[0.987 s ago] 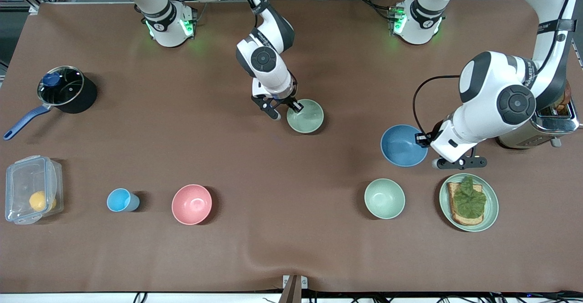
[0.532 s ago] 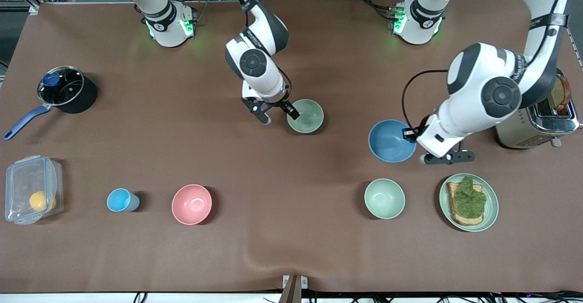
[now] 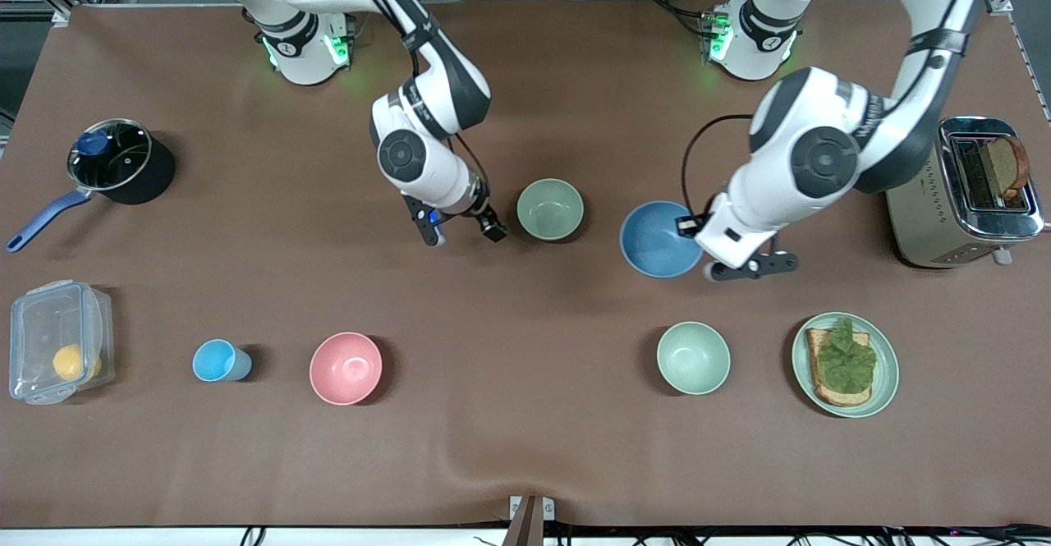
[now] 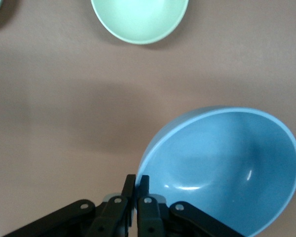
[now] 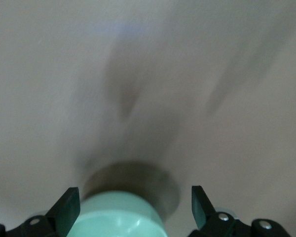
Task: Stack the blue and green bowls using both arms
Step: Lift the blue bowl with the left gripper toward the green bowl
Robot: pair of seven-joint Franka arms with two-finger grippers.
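The green bowl (image 3: pixel 550 209) stands upright on the brown table, near its middle. My right gripper (image 3: pixel 465 236) hangs open and holds nothing; it is off the bowl, toward the right arm's end. In the right wrist view the green bowl (image 5: pixel 118 219) shows low between the spread fingers of the right gripper (image 5: pixel 133 203), which do not touch it. My left gripper (image 3: pixel 691 228) is shut on the rim of the blue bowl (image 3: pixel 657 240) and holds it tilted above the table, beside the green bowl toward the left arm's end. In the left wrist view the left gripper (image 4: pixel 136 180) pinches the blue bowl (image 4: pixel 227 168) at its edge.
A paler mint bowl (image 3: pixel 693 357) and a green plate (image 3: pixel 888 365) with toast sit nearer the front camera. A pink bowl (image 3: pixel 346 368), a light-blue cup (image 3: pixel 218 360), a plastic box (image 3: pixel 57 341) and a pot (image 3: pixel 123 160) lie toward the right arm's end. A toaster (image 3: pixel 961 193) stands at the left arm's end.
My right gripper let go of the green bowl's rim, opened wide and drew away toward the right arm's end. My left arm carried the blue bowl closer to the green bowl.
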